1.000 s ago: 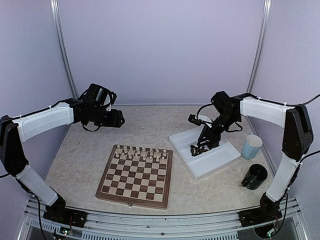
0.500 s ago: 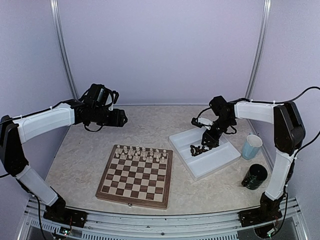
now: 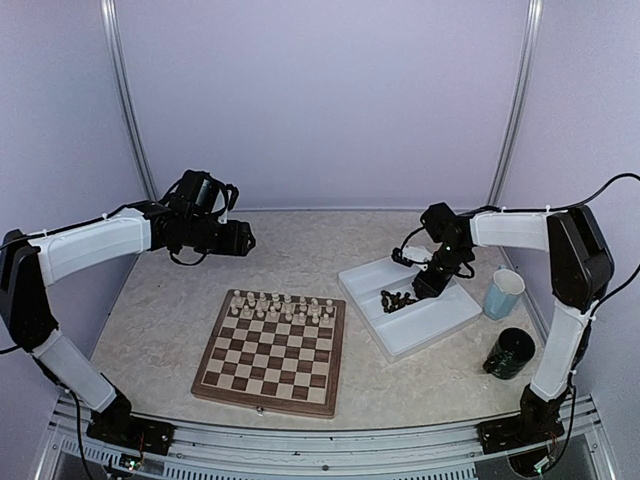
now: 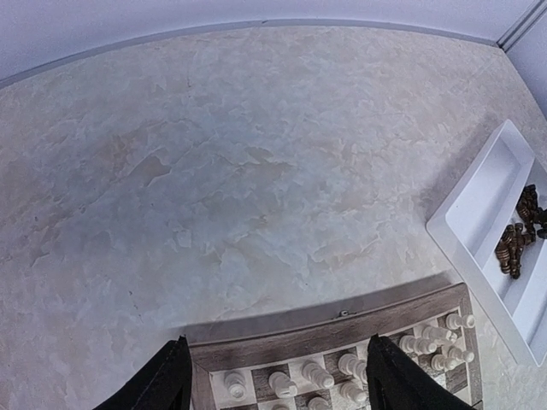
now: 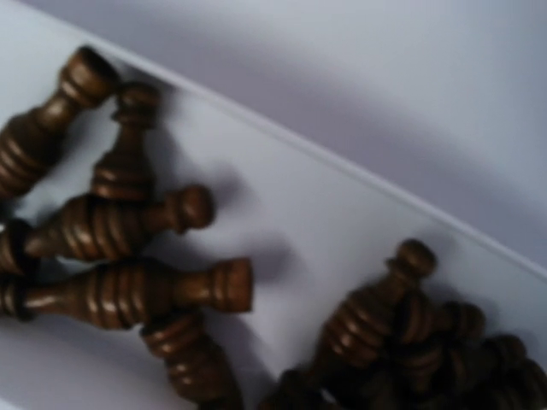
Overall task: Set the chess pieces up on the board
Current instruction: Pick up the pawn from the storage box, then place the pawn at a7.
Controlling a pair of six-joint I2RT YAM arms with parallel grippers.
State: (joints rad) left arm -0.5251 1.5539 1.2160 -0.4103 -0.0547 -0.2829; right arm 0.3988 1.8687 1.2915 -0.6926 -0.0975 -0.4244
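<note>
The cream chess pieces (image 3: 280, 306) stand in rows along the 12 o'clock edge of the board (image 3: 270, 362), which lies mid-table (image 3: 160, 320). The dark chess pieces (image 3: 398, 298) lie heaped on their sides in the white tray (image 3: 445, 325), at 2 o'clock from the board. The left gripper (image 3: 240, 238) hovers at 11 o'clock of the board, its fingers (image 4: 162, 384) spread apart and empty. The right gripper (image 3: 428, 285) hangs low over the tray, just beside the dark heap. Whether its pincer is apart or together cannot be told.

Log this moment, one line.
left gripper open, behind wooden checkered chessboard | right gripper in white rectangular tray at dark brown chess pieces, jaws apart or together cannot be told
</note>
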